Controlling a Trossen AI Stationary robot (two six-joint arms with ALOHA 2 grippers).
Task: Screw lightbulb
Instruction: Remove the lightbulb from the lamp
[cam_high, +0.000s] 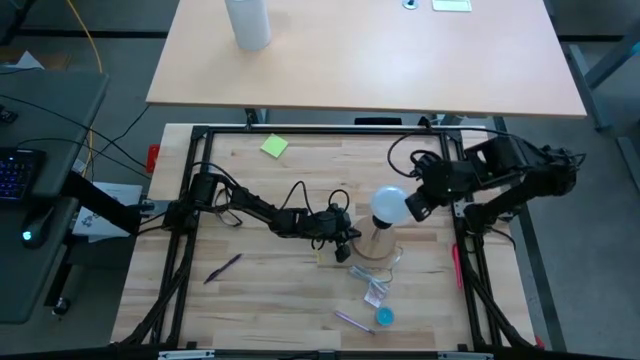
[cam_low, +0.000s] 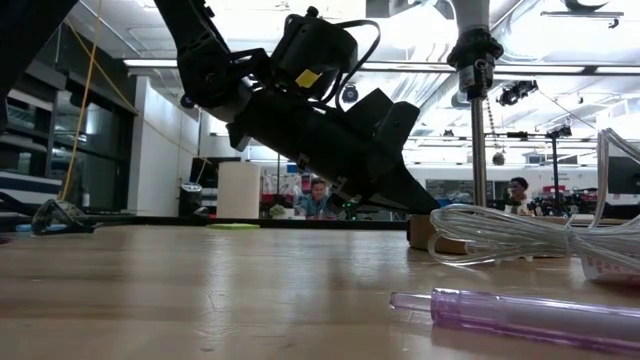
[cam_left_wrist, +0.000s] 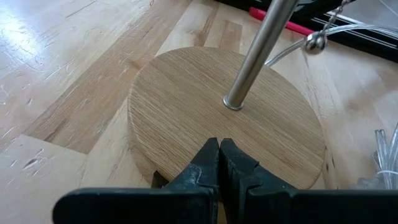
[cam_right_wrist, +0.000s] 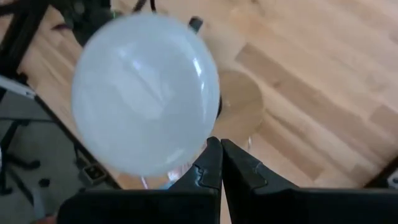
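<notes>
The bulb (cam_high: 389, 205), a frosted white globe with a smooth, glossy skin, is seen right of centre in the high view, atop a thin metal pole (cam_left_wrist: 256, 55) that rises from a round oak disc (cam_left_wrist: 186, 99) with fine straight grain. In the right wrist view the bulb (cam_right_wrist: 146, 93) fills the upper left of the frame, just beyond the right end effector (cam_right_wrist: 221, 163), whose dark fingers are pressed together with nothing between them; whether they touch the glass cannot be told. The left end effector (cam_left_wrist: 219, 163) is likewise closed and empty, its tips set at the near edge of the disc.

A small metal ball (cam_left_wrist: 316, 41) on a chain hangs beside the pole. Clear looped cord (cam_low: 500, 235) lies at the right of the low view, and a translucent purple tube (cam_low: 520, 310) lies in the foreground. On the pale wooden surface (cam_high: 280, 290) a yellow-green note (cam_high: 274, 146), a dark pen (cam_high: 224, 267) and a small blue cap (cam_high: 385, 316) are scattered. A second tabletop at the top of the high view carries a white cylinder (cam_high: 247, 22). Two people are seated far back in a bright, open room.
</notes>
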